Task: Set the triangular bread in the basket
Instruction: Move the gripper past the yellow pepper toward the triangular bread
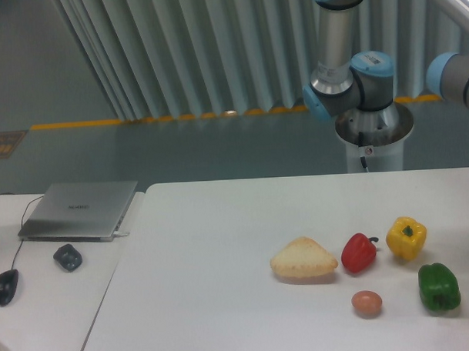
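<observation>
While the triangular bread (304, 259) lies flat on the white table (221, 245), nothing touches it: its domed, crumbly top faces up and its broad edge sits toward the camera. Taking the bread as the landmark, the red pepper (359, 252) stands just beside it on the right, close but apart by a narrow strip of table. Beyond the red pepper, farther right and a little back, is the yellow pepper (406, 237). A small brown egg (367, 302) rests to the front right of the bread, nearer the camera, and the green pepper (439, 287) lies well to the right of the bread, beside the egg. No basket can be made out; only a sliver of something pale shows at the right edge, too small to tell.

Behind the bread and up to its right, the arm's grey and blue joints (347, 83) rise above its pedestal base (374, 140), well apart from the bread. Another blue joint (451, 75) shows at the far right edge. A dark piece at the right edge, above the yellow pepper, may belong to the tool, yet the gripper itself is cut off by the frame, so I cannot tell how its fingers stand or whether they hold anything.

Far to the left of the bread, on a neighbouring desk, lie a closed laptop (81, 209), a small dark object (67, 257) and a computer mouse (5, 287).
</observation>
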Action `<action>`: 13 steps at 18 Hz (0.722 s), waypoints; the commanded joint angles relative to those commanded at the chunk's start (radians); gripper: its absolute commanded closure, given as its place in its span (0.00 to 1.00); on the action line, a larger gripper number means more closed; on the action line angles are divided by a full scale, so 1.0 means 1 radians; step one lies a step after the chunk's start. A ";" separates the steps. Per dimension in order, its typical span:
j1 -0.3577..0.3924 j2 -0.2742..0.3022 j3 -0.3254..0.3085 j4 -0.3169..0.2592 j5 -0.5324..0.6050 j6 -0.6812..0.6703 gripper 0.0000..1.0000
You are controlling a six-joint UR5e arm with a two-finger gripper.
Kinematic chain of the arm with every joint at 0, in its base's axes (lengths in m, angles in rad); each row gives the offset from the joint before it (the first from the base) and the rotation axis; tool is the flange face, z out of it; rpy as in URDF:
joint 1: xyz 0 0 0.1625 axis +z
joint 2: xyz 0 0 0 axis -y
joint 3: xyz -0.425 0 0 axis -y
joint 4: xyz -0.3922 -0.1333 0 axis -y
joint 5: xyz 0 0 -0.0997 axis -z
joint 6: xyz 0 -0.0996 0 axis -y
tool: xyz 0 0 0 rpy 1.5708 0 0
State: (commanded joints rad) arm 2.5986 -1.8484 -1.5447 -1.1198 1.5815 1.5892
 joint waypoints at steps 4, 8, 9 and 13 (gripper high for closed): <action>-0.003 0.005 -0.006 -0.011 -0.002 -0.006 0.00; -0.006 0.008 -0.029 0.001 -0.138 -0.160 0.00; -0.015 0.023 -0.035 0.000 -0.124 -0.170 0.00; -0.026 0.031 -0.055 -0.002 -0.113 -0.240 0.00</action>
State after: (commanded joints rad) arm 2.5725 -1.8178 -1.5999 -1.1213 1.4681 1.3487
